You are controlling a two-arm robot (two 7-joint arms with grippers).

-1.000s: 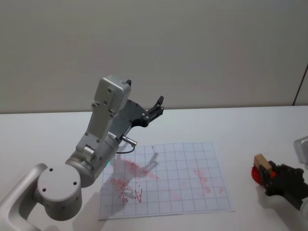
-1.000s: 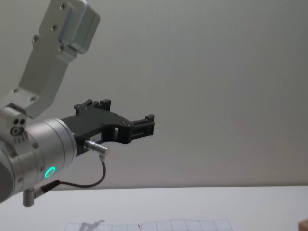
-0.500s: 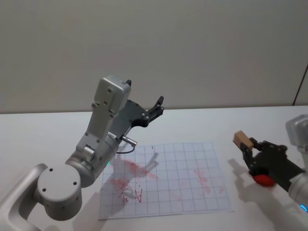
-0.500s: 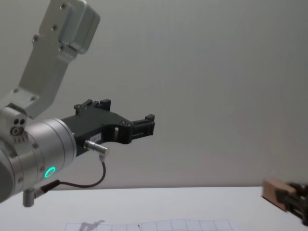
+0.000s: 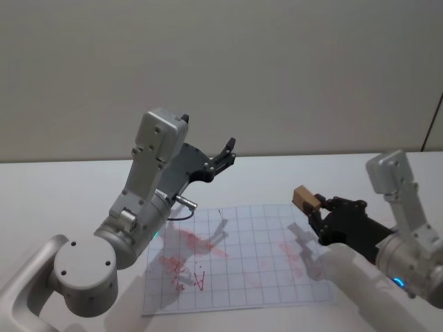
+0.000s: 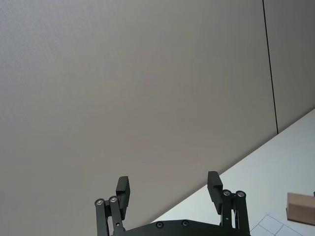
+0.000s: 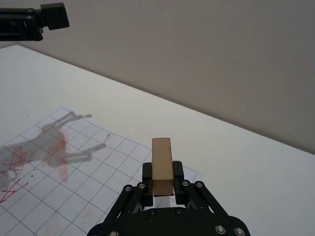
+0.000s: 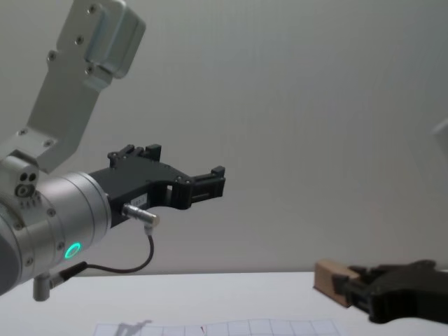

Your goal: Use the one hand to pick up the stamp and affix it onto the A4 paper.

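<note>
The stamp point(image 5: 303, 197), a small tan wooden block, sticks out from the fingers of my right gripper point(image 5: 315, 209), which is shut on it. The right gripper holds it in the air over the right side of the A4 paper point(image 5: 263, 249), a gridded white sheet with red marks. The right wrist view shows the stamp point(image 7: 162, 164) upright in my right gripper point(image 7: 162, 184) above the A4 paper point(image 7: 74, 162). From the chest view the stamp point(image 8: 329, 280) is at the lower right. My left gripper point(image 5: 227, 151) is raised above the sheet's far left, open with nothing in it.
The left arm's silver wrist point(image 5: 131, 228) and elbow point(image 5: 83, 277) stand over the sheet's near left corner. Red smears and scribbles point(image 5: 187, 266) cover the sheet's left half. White tabletop point(image 5: 360, 173) surrounds the sheet, and a plain wall rises behind it.
My right gripper has carried the stamp leftward from the table's right side to above the paper's right part. The left arm has not moved.
</note>
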